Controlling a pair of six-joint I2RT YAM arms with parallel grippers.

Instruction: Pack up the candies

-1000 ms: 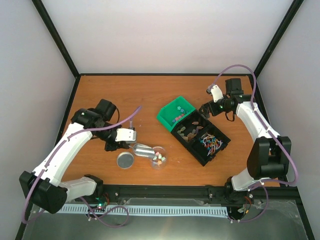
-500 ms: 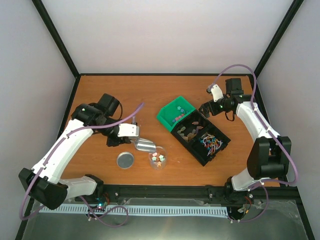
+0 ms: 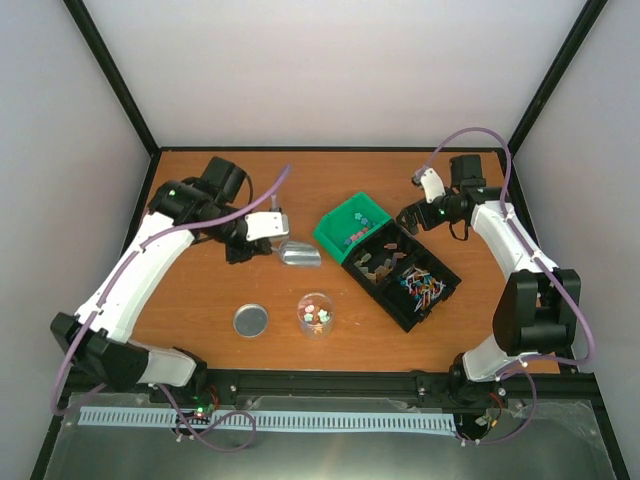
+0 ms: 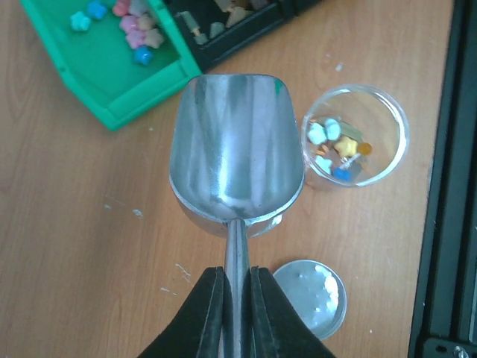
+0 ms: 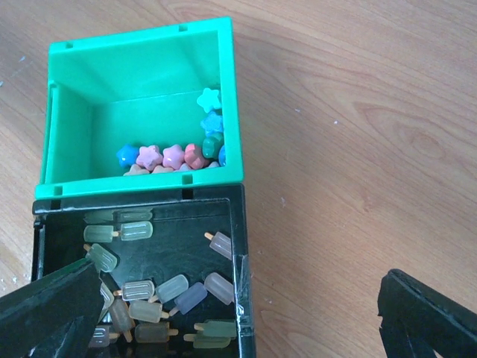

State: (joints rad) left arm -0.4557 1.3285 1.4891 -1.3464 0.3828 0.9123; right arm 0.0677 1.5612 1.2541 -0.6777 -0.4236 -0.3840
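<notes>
I see left gripper point(image 4: 237, 298) clamped on handle of shiny metal scoop point(image 4: 235, 149), handle mostly hidden between fingers; right gripper point(image 5: 238, 309) wide, fingers cut off at frame edges.

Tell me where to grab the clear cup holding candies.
Grip the clear cup across its round wall, probably coming in level from the side: it stands upright, mouth open, candies loose inside, so it should stay upright.

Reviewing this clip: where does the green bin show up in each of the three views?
Top external: the green bin sits just right of centre.
Left wrist: the bin is in the top-left corner, cut off by the frame.
Right wrist: the bin fills the upper left, seen from above.
Shared landmark: the black box butting against one of its sides.
</notes>
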